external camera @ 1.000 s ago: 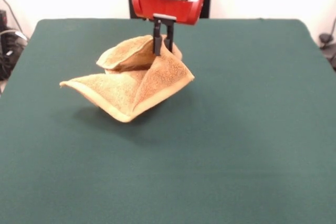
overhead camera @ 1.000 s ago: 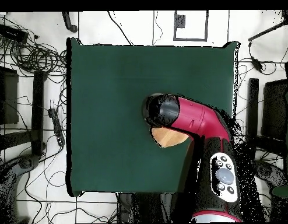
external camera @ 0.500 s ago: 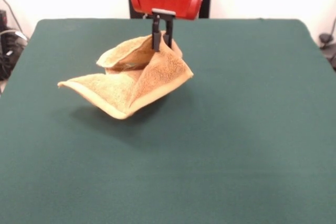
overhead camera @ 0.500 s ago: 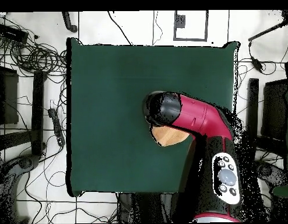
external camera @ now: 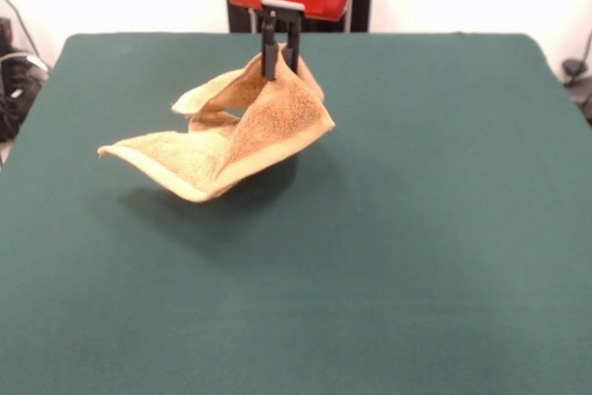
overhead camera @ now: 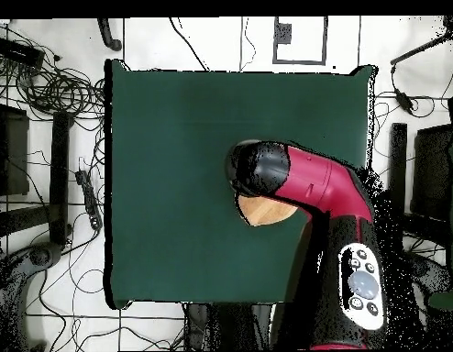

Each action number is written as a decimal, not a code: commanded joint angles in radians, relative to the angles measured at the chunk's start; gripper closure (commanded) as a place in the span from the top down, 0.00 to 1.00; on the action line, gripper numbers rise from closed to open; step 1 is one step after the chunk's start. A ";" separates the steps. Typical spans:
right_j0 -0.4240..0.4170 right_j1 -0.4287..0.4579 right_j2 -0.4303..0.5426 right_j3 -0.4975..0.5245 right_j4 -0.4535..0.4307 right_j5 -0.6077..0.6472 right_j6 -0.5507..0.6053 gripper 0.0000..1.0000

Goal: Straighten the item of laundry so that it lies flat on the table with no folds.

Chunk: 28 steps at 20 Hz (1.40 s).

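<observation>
The golden-orange towel [external camera: 231, 131] hangs crumpled above the green table [external camera: 416, 228], lifted by its top fold, with its corners drooping left and down and a shadow beneath it. My gripper [external camera: 279, 67] is shut on the towel's upper fold, the two black fingers pinching the cloth under the red wrist. In the overhead view the red and black arm [overhead camera: 303, 183] covers most of the towel [overhead camera: 262, 213]; only a rounded orange patch shows past it, and the gripper itself is hidden there.
The table's green cloth [overhead camera: 175, 137] spreads wide on every side of the towel. Cables and equipment [overhead camera: 47, 110] lie on the floor beyond the table's edges.
The gripper has risen with the towel, lifting the cloth higher off the table. The hanging corners have drawn up and slightly left, and the shadow beneath has spread.
</observation>
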 commanded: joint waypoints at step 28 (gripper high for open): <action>-0.021 -0.020 0.139 0.027 -0.001 0.113 -0.002 0.00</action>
